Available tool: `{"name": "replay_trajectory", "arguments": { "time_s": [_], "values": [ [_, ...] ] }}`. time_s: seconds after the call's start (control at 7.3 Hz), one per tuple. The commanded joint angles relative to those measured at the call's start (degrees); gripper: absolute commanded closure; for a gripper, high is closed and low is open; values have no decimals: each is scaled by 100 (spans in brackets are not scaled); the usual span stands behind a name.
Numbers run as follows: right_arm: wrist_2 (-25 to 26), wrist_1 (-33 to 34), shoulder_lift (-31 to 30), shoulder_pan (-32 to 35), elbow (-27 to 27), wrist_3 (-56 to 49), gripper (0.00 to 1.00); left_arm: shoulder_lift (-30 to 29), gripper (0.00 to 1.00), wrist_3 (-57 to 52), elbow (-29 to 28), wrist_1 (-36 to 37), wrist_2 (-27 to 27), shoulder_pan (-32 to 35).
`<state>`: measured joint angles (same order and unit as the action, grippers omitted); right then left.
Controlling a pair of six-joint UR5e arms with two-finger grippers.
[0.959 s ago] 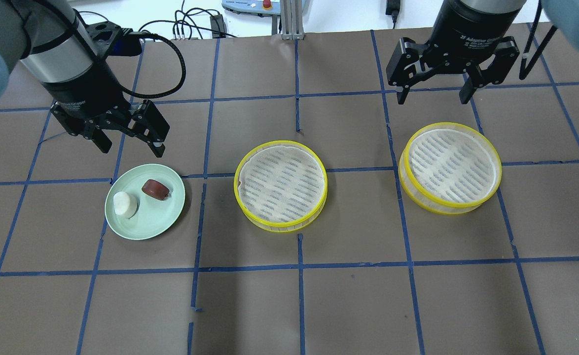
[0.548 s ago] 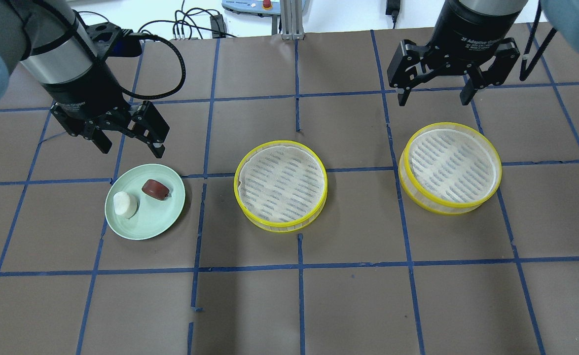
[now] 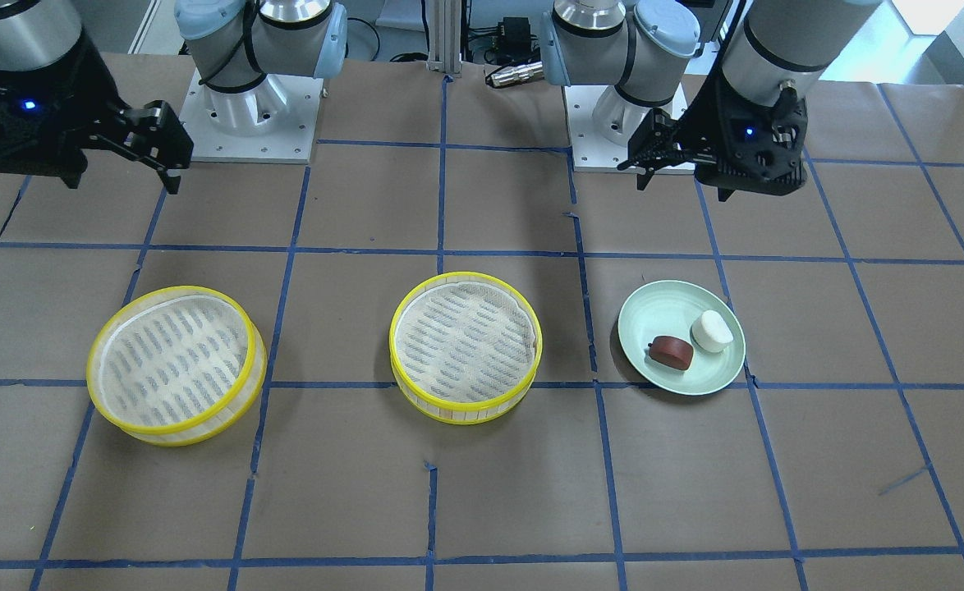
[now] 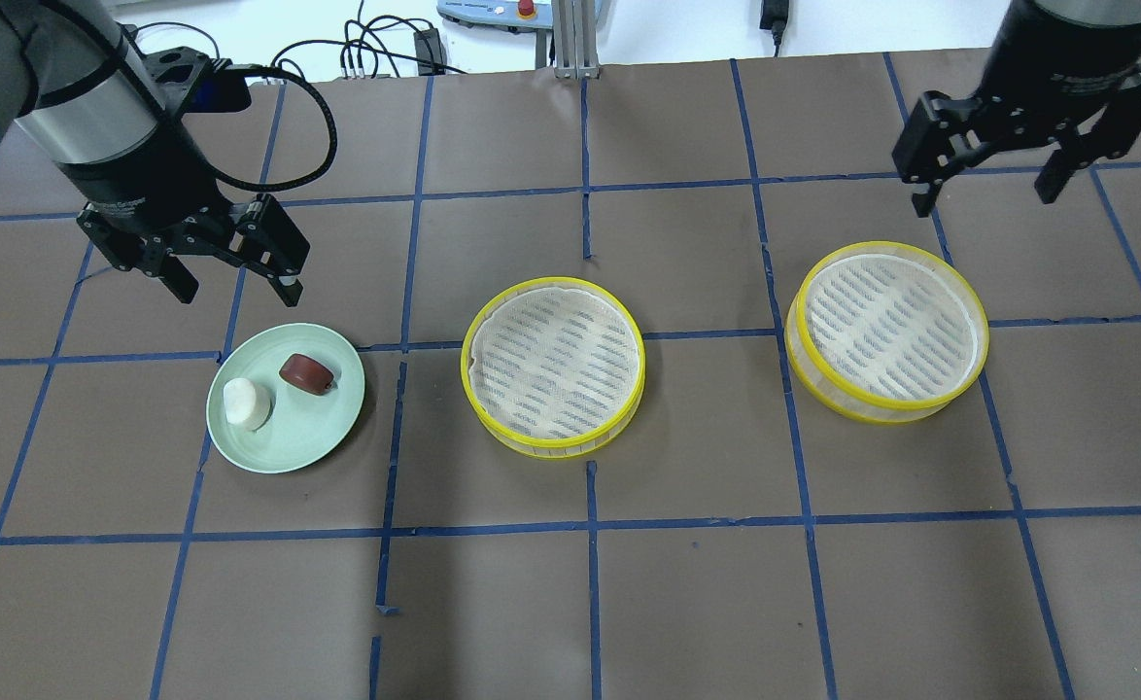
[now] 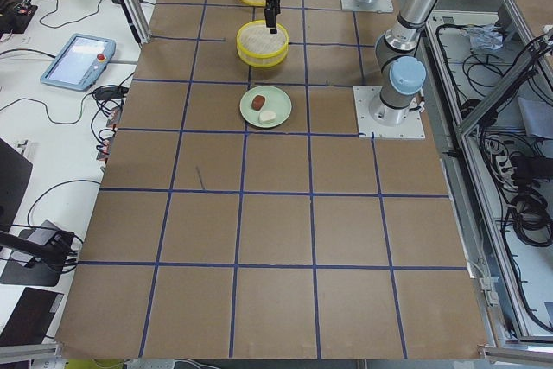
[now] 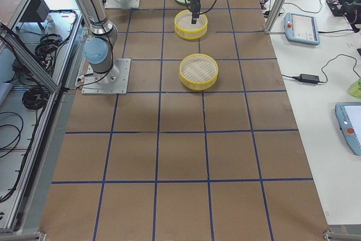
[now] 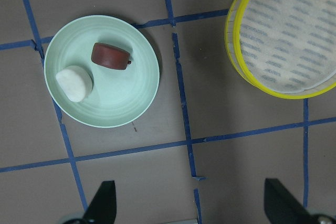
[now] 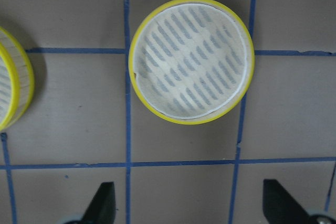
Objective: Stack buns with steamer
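A white bun (image 4: 246, 402) and a reddish-brown bun (image 4: 307, 373) lie side by side on a pale green plate (image 4: 289, 442). Two empty yellow-rimmed steamer trays stand apart, one in the middle (image 4: 553, 367) and one on the right (image 4: 887, 329). My left gripper (image 4: 237, 288) is open and empty, above the table just behind the plate. My right gripper (image 4: 985, 200) is open and empty, behind the right steamer and to its right. The left wrist view shows the white bun (image 7: 74, 83), the brown bun (image 7: 110, 56) and the middle steamer (image 7: 286, 35). The right wrist view shows the right steamer (image 8: 191, 66).
The table is covered in brown paper with a grid of blue tape (image 4: 590, 525). Cables and an aluminium post (image 4: 570, 39) lie beyond the far edge. The robot bases (image 3: 248, 115) stand at the table's robot side.
My right gripper has moved well to the right, past the right steamer's far edge. My left gripper has shifted slightly left. Both stay open; buns and steamers have not moved.
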<state>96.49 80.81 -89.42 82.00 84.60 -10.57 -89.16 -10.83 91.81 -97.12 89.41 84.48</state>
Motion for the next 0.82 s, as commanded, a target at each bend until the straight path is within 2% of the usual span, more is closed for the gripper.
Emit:
{"name": "replay_trajectory", "arguments": {
  "time_s": [0.0, 0.14, 0.41, 0.55, 0.68],
  "values": [
    [221, -4, -14, -1137, 240, -1484, 0, -512, 0, -199, 309, 770, 33, -361],
    [125, 65, -23, -1682, 407, -2205, 0, -784, 0, -357, 572, 1374, 129, -466],
    [-60, 231, 151, -1793, 740, -2222, 0, -1189, 0, -708, 1213, 2439, 411, -974],
    [-260, 1094, 405, -1793, 1099, -2230, 1, -1348, 0, -710, 1504, 2800, 420, -1099],
    [-497, 1556, 556, -1776, 1451, -2230, 0, -1506, 0, -719, 1672, 3100, 429, -1126]
  ]
}}
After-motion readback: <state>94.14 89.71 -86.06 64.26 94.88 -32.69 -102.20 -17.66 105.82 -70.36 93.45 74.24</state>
